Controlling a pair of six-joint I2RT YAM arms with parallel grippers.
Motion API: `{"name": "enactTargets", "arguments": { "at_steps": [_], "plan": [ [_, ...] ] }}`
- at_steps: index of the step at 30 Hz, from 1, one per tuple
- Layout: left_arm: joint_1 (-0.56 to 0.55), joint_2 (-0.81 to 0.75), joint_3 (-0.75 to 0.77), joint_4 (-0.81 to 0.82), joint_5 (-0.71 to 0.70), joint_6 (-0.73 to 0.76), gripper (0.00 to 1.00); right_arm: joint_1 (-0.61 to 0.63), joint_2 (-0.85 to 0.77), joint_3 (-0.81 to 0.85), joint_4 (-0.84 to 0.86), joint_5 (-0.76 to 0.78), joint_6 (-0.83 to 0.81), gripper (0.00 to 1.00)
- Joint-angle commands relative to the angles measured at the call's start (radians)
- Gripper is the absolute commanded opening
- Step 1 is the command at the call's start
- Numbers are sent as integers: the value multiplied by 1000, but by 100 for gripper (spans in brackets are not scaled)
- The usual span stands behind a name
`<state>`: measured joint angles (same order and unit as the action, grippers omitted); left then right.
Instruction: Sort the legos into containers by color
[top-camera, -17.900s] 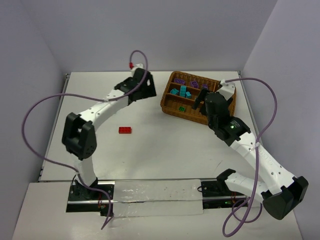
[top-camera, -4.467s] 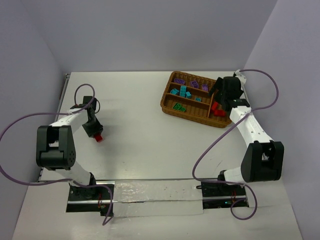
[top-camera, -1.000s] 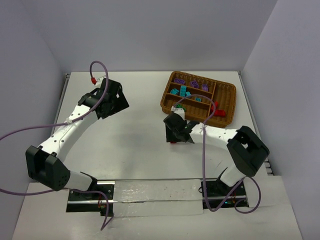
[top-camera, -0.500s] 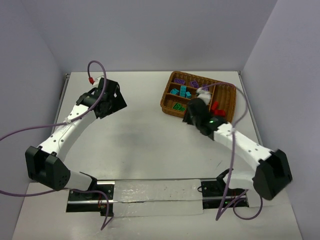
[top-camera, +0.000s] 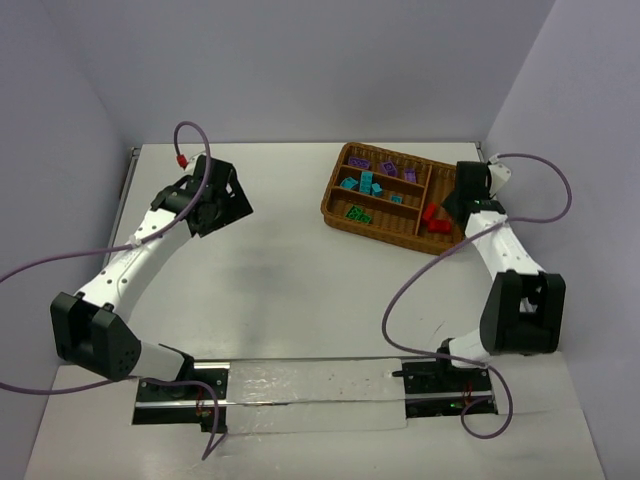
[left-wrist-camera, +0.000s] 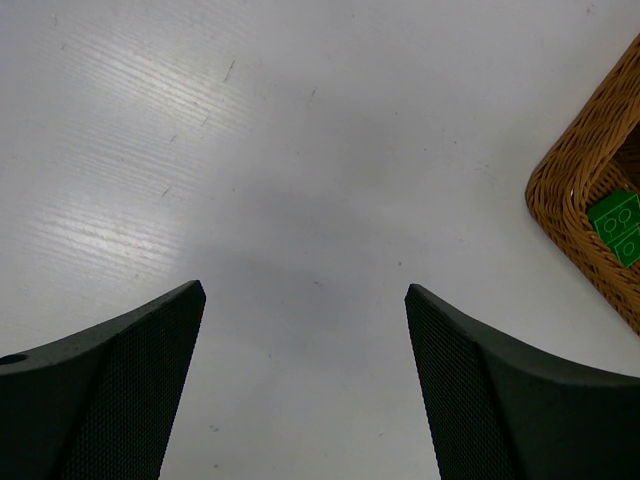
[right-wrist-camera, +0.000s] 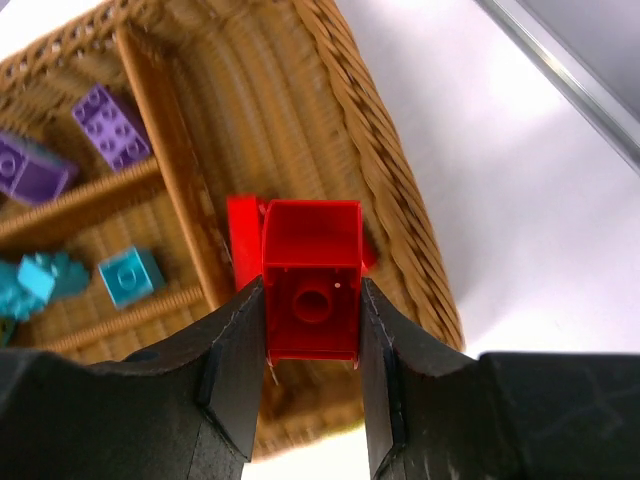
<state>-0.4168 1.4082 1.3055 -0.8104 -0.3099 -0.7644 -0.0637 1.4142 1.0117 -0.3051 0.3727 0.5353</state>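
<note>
My right gripper (right-wrist-camera: 312, 322) is shut on a red lego (right-wrist-camera: 312, 285), held above the wider right section of the wicker tray (right-wrist-camera: 385, 175). Another red lego (right-wrist-camera: 242, 250) lies in that section just beneath. From above, the right gripper (top-camera: 456, 203) hangs over the tray's right end (top-camera: 462, 228), near the red legos (top-camera: 433, 218). Purple legos (top-camera: 386, 168), teal legos (top-camera: 365, 184) and a green lego (top-camera: 356, 213) lie in separate narrow slots. My left gripper (top-camera: 232, 205) stands open and empty over bare table; its wrist view shows the fingers (left-wrist-camera: 150, 340) wide apart.
The tray's woven corner (left-wrist-camera: 575, 195) with the green lego (left-wrist-camera: 622, 226) shows at the right edge of the left wrist view. White walls close the table at back and sides. A metal rail (right-wrist-camera: 560, 70) runs along the table's right edge beyond the tray.
The right gripper closed on the red lego on the table in front of the tray and swung it to the tray's right end. The left arm has moved sideways.
</note>
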Motion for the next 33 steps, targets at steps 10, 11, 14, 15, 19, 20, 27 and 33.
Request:
{"name": "enactTargets", "arguments": {
  "at_steps": [10,11,14,15,19,20,27,33],
  "plan": [
    [12,-36,-5,13,3,27,89,-27,288,328,28,-17,-28,93],
    [13,-39,-4,9,-3,28,89,-27,282,332,24,-27,-28,97],
    [19,-53,6,1,-17,34,89,-22,213,319,14,-61,-32,100],
    [23,-59,9,-4,-22,35,89,-19,197,308,10,-75,-36,100],
    [38,-98,19,5,-39,60,90,-1,80,250,-31,-123,-51,100],
    [41,-112,20,12,-40,66,90,5,44,231,-40,-125,-51,100],
    [53,-138,60,-6,-85,77,89,51,-156,80,-95,-158,-39,100],
    [55,-150,47,1,-78,74,89,62,-265,-13,-109,-105,-32,100]
  ]
}}
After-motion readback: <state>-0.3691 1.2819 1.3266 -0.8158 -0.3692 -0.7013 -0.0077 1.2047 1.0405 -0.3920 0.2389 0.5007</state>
